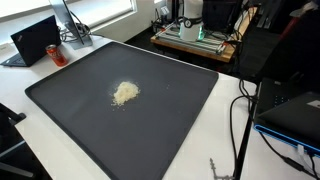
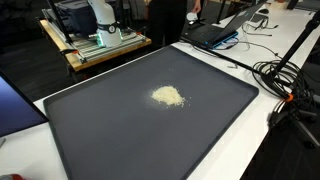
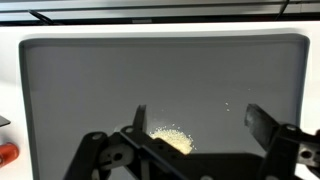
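The black metal pincer [image 3: 195, 118] hung spread wide and empty above the small pale-yellow heap of loose grains [image 3: 172, 139]. The heap lay mid-tray on the flat dark grey tray [image 3: 60, 90], whose raised rim likely contained strays.

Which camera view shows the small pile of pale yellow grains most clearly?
An exterior view shows the small pile of pale yellow grains best: whole and unobstructed. Both exterior views show it complete; here it looks slightly larger. In the wrist view it is closer, but the open tool partly covers it.
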Controlling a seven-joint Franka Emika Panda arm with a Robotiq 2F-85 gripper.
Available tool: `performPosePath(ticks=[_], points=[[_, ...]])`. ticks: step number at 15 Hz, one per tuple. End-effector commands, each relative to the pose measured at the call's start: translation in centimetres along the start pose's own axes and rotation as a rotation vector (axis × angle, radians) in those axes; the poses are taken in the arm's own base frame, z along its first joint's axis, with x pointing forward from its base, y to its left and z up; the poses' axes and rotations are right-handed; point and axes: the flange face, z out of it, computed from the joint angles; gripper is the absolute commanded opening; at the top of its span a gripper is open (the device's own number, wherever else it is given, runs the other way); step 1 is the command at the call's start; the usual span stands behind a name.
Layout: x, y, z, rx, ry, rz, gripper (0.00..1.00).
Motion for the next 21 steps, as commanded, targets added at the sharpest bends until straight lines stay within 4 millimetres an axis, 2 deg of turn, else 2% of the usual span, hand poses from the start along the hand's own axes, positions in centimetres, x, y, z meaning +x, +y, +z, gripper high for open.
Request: performPosePath(ticks=[1, 6, 10, 13, 17, 21], points=[[-0.2, -0.8, 0.0, 0.066, -0.016, -0.013, 1.00], [-1.7, -4.6, -0.2, 0.223, -0.062, -0.079, 1.00], [-3.5, -8.3, -1.6, 0.359, -0.079, -0.180, 1.00], [-4.4, -10.2, -2.8, 0.435, -0.081, -0.260, 1.00], [-5.0, -10.6, -4.4, 0.502, -0.070, -0.354, 1.00], [-5.1, -8.6, -5.7, 0.529, -0.065, -0.425, 1.00]])
